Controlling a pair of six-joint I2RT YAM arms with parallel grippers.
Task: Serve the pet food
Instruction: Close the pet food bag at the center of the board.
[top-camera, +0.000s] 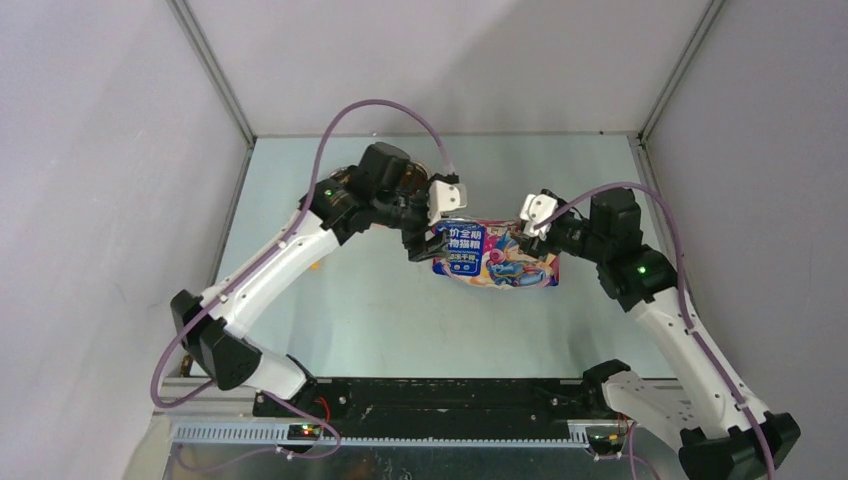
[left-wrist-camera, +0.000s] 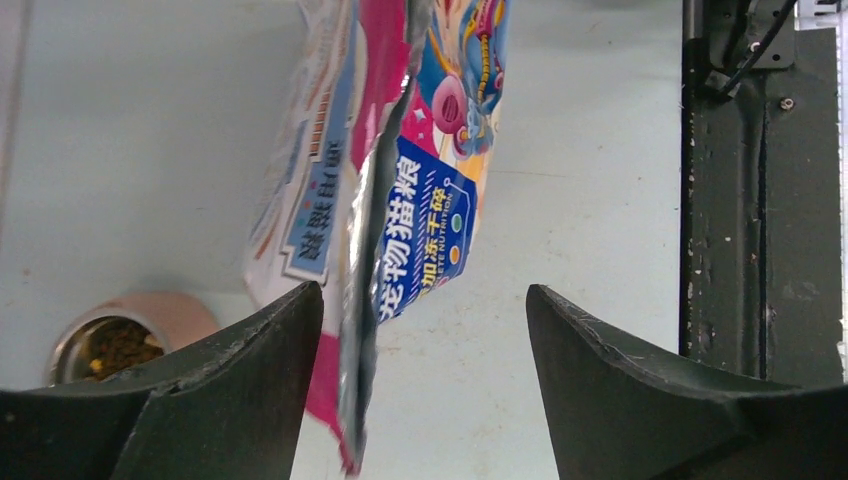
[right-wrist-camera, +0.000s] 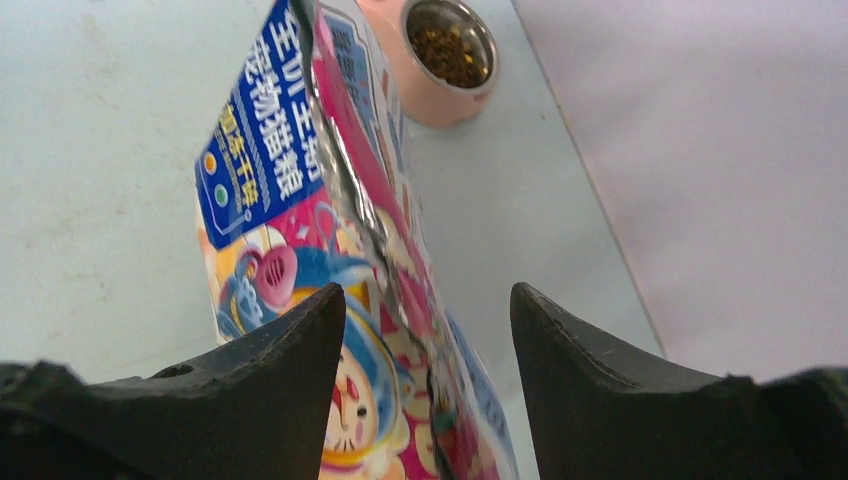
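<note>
Jaws wide apart; pet food bag (top-camera: 495, 255) stretches left-right.

The bag (top-camera: 497, 255) sits mid-table (top-camera: 350, 310), its left end between the fingers of my left pincer (top-camera: 428, 246) and its right end between those of my right pincer (top-camera: 530, 236). Behind it, toward the far edge and beyond its left end, stands a bowl (right-wrist-camera: 450, 60) with pet food (right-wrist-camera: 447, 45) in it.
</note>
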